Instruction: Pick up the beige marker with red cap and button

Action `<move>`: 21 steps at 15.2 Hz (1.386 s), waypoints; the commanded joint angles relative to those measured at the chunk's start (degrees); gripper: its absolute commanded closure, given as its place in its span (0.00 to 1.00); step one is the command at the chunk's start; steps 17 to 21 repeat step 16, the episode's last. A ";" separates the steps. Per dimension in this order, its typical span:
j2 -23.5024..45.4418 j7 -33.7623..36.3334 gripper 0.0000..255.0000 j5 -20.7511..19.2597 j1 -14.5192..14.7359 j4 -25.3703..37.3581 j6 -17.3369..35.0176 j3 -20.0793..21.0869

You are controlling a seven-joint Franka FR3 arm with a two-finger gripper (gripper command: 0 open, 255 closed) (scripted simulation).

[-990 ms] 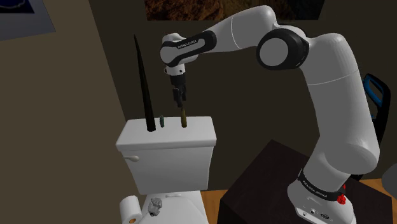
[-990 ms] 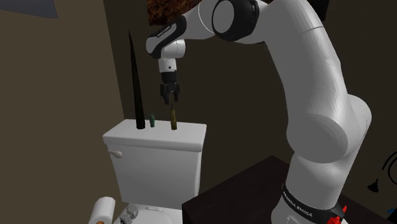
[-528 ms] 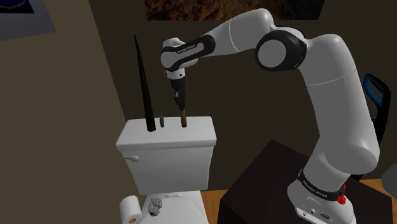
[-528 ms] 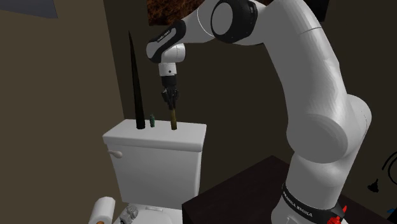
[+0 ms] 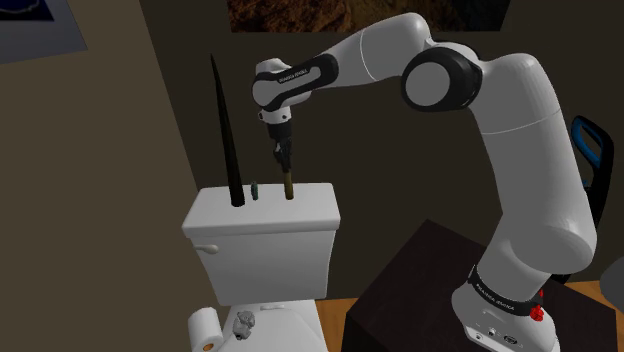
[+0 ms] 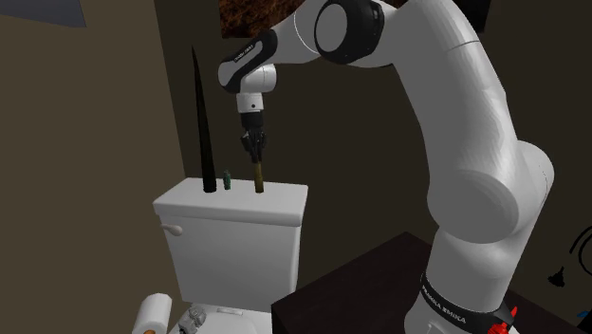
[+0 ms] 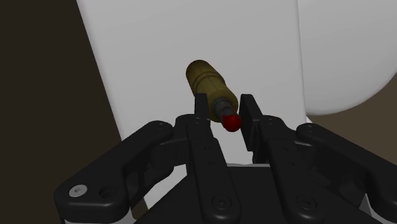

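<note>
The marker is a brownish-tan stick standing upright on the white toilet tank lid. The wrist view shows its thick tan body, a narrow neck and a red button tip. My black gripper comes straight down onto it from above. Its two fingers are shut on the marker's upper end, clasping the top of the thick body just below the narrow neck. The marker's base still rests on the lid.
A tall black spike and a small green object stand on the lid beside the marker. Lower down are a toilet paper roll and a grey crumpled item. The dark stand sits at lower right.
A second ago the fingers stood open over the marker's top. The hand sank a little and shut on it; nothing has moved in the last half second.
</note>
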 commanded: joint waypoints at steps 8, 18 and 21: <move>-1.43 0.16 1.00 -0.03 -0.03 4.24 -5.69 0.00; -1.82 0.29 1.00 -0.04 -0.05 8.36 -10.19 0.01; -1.82 0.29 1.00 -0.04 -0.05 8.36 -10.19 0.01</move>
